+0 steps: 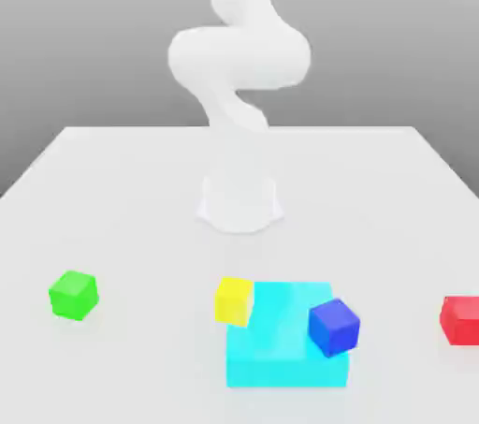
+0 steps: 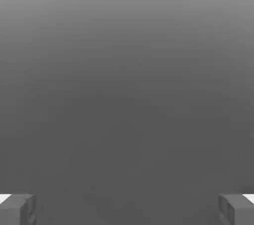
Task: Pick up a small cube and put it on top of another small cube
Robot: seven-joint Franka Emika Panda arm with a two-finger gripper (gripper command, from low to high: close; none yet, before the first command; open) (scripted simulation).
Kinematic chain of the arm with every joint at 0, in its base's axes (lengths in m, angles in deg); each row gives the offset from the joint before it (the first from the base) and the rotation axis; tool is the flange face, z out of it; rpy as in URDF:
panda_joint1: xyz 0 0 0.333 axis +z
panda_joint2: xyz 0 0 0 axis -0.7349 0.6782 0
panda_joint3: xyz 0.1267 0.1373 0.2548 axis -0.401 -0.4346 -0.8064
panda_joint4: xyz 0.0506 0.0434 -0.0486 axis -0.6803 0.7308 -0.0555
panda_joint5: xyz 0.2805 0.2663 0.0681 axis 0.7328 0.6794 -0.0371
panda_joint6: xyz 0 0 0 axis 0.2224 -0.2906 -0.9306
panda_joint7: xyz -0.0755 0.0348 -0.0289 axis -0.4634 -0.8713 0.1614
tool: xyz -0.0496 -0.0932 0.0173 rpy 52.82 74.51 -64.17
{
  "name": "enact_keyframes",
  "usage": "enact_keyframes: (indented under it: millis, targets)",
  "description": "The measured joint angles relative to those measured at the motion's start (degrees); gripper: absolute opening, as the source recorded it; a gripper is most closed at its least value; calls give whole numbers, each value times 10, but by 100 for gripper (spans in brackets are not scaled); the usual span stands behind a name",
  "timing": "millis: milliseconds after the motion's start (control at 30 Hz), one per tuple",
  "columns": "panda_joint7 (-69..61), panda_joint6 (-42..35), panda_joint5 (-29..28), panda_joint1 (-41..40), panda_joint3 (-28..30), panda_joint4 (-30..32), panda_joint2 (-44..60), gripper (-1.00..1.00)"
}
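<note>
Nothing has been stacked yet, as far as I can judge: every small cube sits on its own and the whole pick and place is still ahead. In the hand view the gripper [image 2: 127, 210] has its fingers spread wide apart with nothing between them.

Counting: four small cubes, one each of green [image 1: 73, 295], yellow [image 1: 234, 300], blue [image 1: 334, 326] and red [image 1: 461, 320], plus one large flat cyan block [image 1: 281, 343].

All of them lie on the white table [image 1: 140, 188] or, like the blue cube, on the cyan block, away from the raised arm [image 1: 239, 76]. Yellow and blue are touching or overlapping the cyan block; green and red are well apart at either side.
</note>
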Motion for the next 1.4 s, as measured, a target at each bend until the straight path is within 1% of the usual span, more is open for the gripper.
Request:
enact_keyframes:
  millis: [267, 433, 533, 700, 833, 1000, 1033, 1267, 1400]
  targets:
    - [-148, 67, 32, 111, -16, 27, 170, 0]
    - [-232, 108, 42, 166, -41, 44, 274, 0]
    - [-275, 133, 38, 193, -63, 54, 336, 0]
    - [-328, 175, 5, 256, -89, 72, 440, 0]
    - [-350, 208, -50, 287, -100, 85, 524, 0]
    - [-333, 279, -99, 322, -74, 73, 628, 0]
    - [-329, 294, -104, 328, -67, 69, 646, -100]
    - [-328, 295, -106, 328, -67, 69, 649, -100]
    - [-347, 241, -82, 311, -89, 83, 580, -100]
